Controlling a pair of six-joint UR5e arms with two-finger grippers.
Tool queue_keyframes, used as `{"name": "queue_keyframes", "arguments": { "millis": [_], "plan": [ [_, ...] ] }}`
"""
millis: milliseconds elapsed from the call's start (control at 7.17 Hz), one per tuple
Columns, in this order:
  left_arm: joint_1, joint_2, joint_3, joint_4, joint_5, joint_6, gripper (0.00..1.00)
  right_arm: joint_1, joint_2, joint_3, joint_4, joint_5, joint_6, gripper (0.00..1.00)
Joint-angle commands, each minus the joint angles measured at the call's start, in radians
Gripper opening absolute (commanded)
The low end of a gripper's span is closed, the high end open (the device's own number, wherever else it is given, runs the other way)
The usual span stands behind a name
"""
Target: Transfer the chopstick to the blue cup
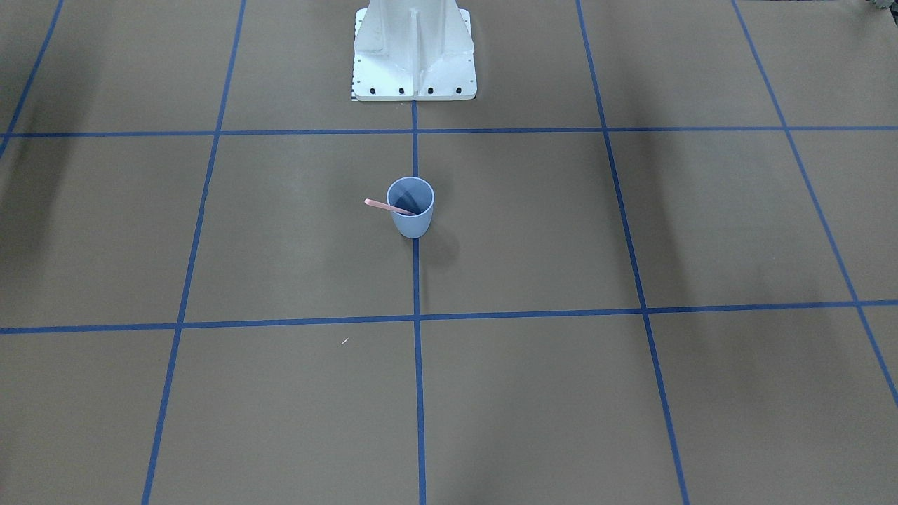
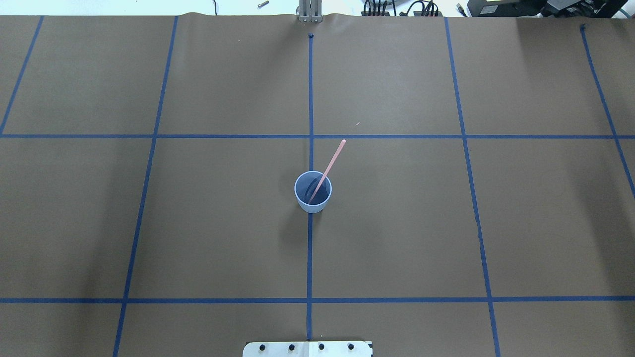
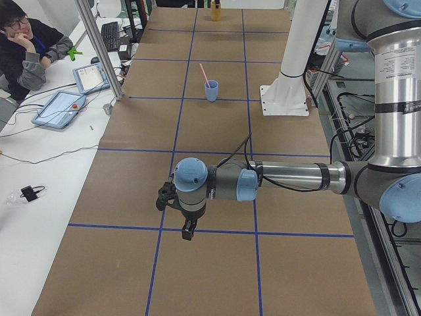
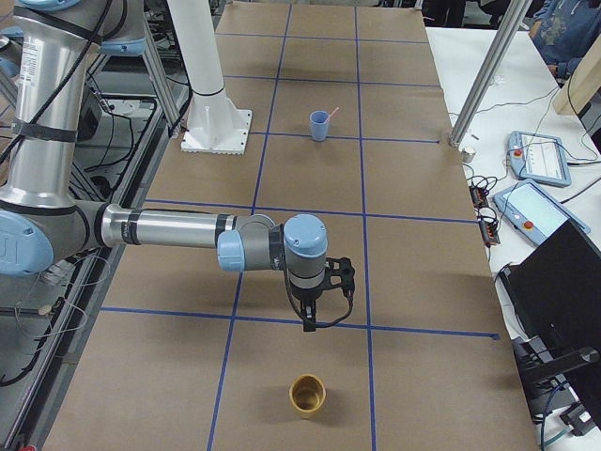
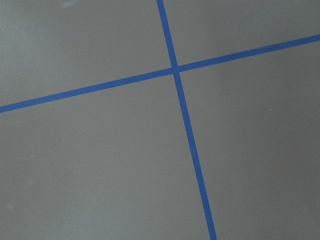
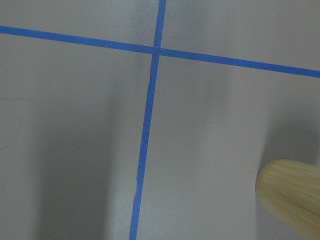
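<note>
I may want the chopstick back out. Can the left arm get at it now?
Probably yes: the pink chopstick leans out of the blue cup, upper end free, and nothing shows between it and the left gripper.

Silver arms (image 3: 289, 176), blue joint caps (image 3: 191, 174)

In the front view, the wall of the cup (image 1: 411, 207) hides the lower end of the chopstick (image 1: 388, 206). The left gripper (image 3: 187, 232) and right gripper (image 4: 308, 322) show only in the side views, low and central, too small to tell how their jaws stand. A blurred wooden cup (image 6: 290, 195) is cut off at the right wrist view's lower right. The top edge of the front view crops the base (image 1: 414, 52).
</note>
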Motion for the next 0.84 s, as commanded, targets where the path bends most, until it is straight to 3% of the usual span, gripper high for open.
{"name": "queue_keyframes", "arguments": {
  "millis": [0, 697],
  "plan": [
    [-0.001, 0.0, -0.005, 0.0, 0.001, 0.0, 0.99, 0.0, 0.002, 0.003, 0.001, 0.001, 0.002, 1.0],
    [0.0, 0.0, -0.006, 0.0, 0.001, 0.0, 0.99, -0.003, 0.011, 0.002, -0.001, 0.002, 0.003, 1.0]
  ]
}}
